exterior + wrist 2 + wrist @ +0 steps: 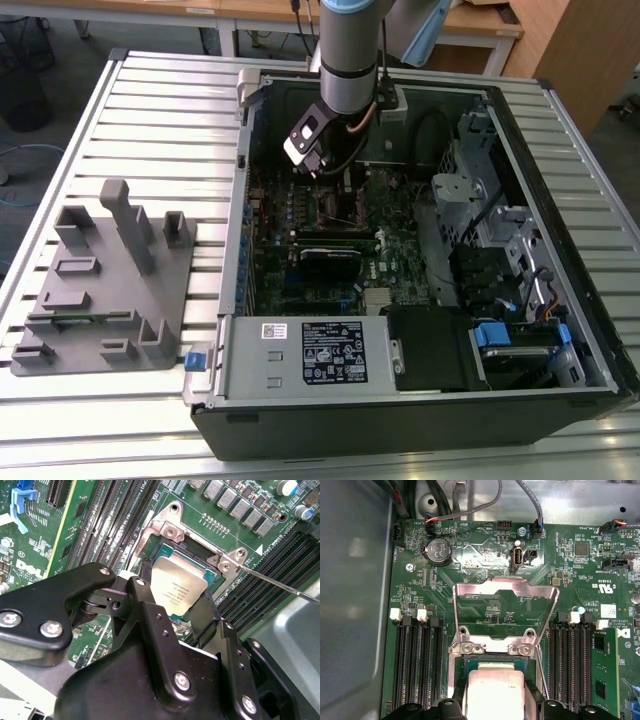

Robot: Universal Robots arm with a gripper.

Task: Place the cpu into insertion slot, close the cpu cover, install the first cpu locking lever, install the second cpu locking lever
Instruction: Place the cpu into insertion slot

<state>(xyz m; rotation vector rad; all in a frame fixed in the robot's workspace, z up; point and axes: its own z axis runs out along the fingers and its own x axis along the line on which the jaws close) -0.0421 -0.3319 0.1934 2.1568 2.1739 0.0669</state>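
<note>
The cpu, a silver square chip, sits between my gripper's two black fingers, which are shut on its opposite edges. It is right at the insertion slot, whose dark rim shows around it; I cannot tell whether it is fully seated. In the first wrist view the cpu lies just below the cpu cover, a silver windowed frame that stands raised open on its hinge. A thin locking lever sticks out unlatched beside the socket. In the exterior view my gripper reaches down into the open computer case.
Long black memory slots flank the socket on both sides. A black card lies across the board, and a power supply sits along the case's near side. A grey fixture plate stands on the slatted table at the exterior view's left.
</note>
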